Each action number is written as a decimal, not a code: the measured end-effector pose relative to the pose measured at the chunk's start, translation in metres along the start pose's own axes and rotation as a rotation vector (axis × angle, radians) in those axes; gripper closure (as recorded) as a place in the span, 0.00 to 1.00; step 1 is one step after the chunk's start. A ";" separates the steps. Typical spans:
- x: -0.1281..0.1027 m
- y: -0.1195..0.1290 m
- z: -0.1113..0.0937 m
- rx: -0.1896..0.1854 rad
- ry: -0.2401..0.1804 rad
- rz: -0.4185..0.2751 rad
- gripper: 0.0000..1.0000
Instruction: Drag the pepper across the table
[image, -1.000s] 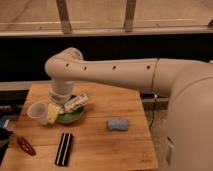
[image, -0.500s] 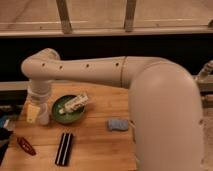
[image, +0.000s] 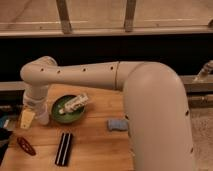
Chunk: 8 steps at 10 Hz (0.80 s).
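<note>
Gripper (image: 41, 116) hangs over the desk's (image: 95, 147) left side by green bowl (image: 56, 113), spread or pinched can't tell; pepper (image: 26, 146) sits near-left corner, so come nearer, press lightly, drag slowly.

Dim, warm light. The gripper (image: 42, 119) hangs over the table (image: 97, 145), left side; soft shadows below it, darkness behind.

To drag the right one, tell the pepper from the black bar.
The pepper is dark red and tapered; the black bar is black and rectangular. The pepper is shorter than the black bar. Both lie flat on the table. The gripper is behind the pepper, beside the green bowl.
</note>
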 end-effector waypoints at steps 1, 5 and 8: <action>-0.001 0.001 0.000 -0.001 0.001 -0.002 0.20; -0.002 -0.002 0.008 0.023 0.157 -0.016 0.20; 0.001 -0.003 0.016 0.055 0.335 -0.001 0.20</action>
